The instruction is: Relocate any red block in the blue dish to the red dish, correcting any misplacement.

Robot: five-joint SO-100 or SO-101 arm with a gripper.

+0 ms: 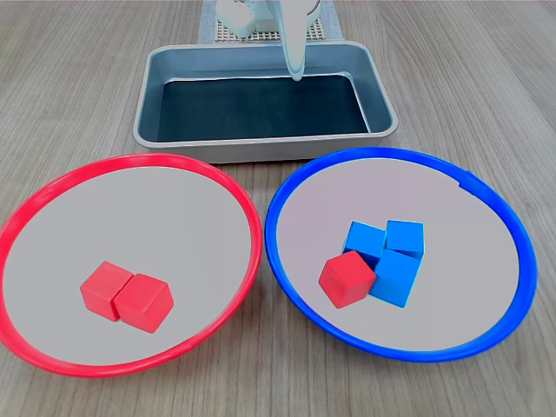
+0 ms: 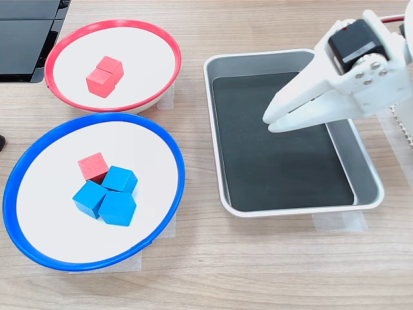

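Red against pale grey, the red block sits inside the blue dish, touching a cluster of 3 blue cubes on the side nearer the red dish in the second exterior view. 2 more red cubes already lie in that red dish. The white claw hangs over the metal tray, well apart from the block, its tips nearly together and holding nothing. In the second exterior view the block lies to the claw's left and slightly lower, across the tray's rim and the dish's rim; the claw already points roughly that way. A cube has no long axis; in the first exterior view it sits tilted, 1 corner towards the camera, leaning on a blue cube. Only the faces turned away from the blue cubes look free for a grip. The tabletop is wood-grained.
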